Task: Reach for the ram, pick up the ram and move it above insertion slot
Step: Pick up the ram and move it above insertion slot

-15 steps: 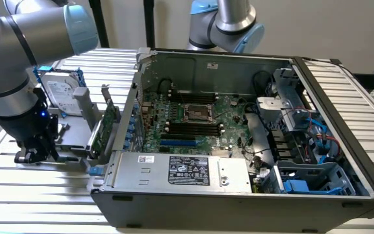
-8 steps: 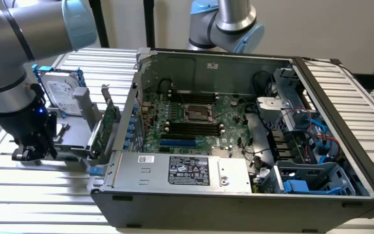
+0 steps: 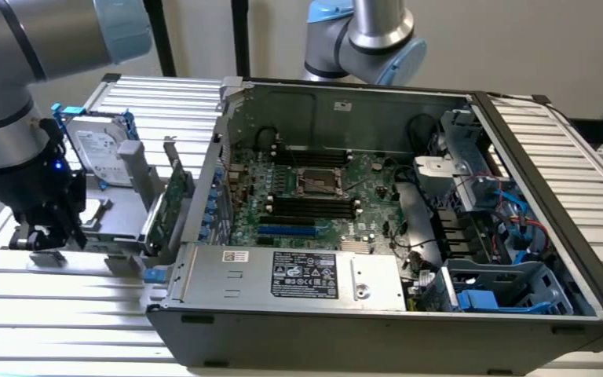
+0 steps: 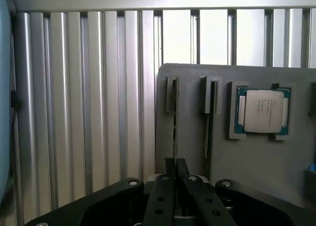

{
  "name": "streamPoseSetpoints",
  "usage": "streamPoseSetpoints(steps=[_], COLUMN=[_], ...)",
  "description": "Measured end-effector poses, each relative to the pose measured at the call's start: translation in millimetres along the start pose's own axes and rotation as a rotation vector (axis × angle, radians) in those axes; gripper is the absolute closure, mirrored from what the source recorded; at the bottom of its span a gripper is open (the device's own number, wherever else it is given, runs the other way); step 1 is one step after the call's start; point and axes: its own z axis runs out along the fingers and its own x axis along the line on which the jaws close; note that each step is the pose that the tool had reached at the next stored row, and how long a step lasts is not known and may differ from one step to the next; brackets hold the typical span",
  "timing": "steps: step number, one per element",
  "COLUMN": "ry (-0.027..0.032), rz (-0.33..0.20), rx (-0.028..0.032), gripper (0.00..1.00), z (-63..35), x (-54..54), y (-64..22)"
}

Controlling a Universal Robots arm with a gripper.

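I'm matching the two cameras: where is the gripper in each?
Exterior view: gripper at the exterior view's left, over the grey holder.
Wrist view: gripper closed on the ram, edge-on in the holder's slot.
Shared landmark: the grey holder.

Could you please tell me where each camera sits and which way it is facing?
Exterior view: off the arm, raised, looking down into the open computer case on the slatted table; the arm stands at the exterior view's left.
Wrist view: on the wrist, looking past the jaws, close together, at a grey holder with a processor.
Shared: the table, the holder and the jaws.
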Motion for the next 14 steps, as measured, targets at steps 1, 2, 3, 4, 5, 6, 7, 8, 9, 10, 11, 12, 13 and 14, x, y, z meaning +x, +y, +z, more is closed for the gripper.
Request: streamPoseSetpoints(steps=[1, 2, 3, 4, 5, 6, 7, 8, 9, 10, 11, 12, 13, 14], ry=[0.0001, 0.0000, 0.0000, 0.0001, 0.0001, 0.0000, 0.0002, 0.0001, 0.0000, 0.0001, -0.0002, -0.0003, -0.0003, -0.0006], rz=[0.000, 0.000, 0.000, 0.000, 0.000, 0.000, 0.000, 0.000, 0.000, 0.000, 0.000, 0.000, 0.000, 0.000], rx=[-0.0001, -0.0001, -0.0001, -0.0001, -0.0002, -0.0001, -0.0003, -0.0002, -0.0002, -0.0003, -0.0002, -0.0002, -0.0003, -0.0002], gripper=[0.87, 0.87, 0.87, 0.87, 0.87, 0.87, 0.87, 0.87, 0.87, 0.87, 0.87, 0.87, 0.87, 0.87], z=[-4.5, -9.0, -13.5, -18.4, -22.9, -27.4, -32.0, -36.5, -41.0, -45.6, -50.3, -54.9, -59.5, -64.0], x=[0.0, 0.0, 0.0, 0.0, 0.1, 0.1, 0.1, 0.0, 0.0, 0.0, 0.0, 0.0, 0.0, -0.1], y=[0.2, 0.2, 0.2, 0.0, -0.3, -0.7, -1.2, -2.0, -3.0, -4.3, -5.8, -7.4, -9.0, -10.8])
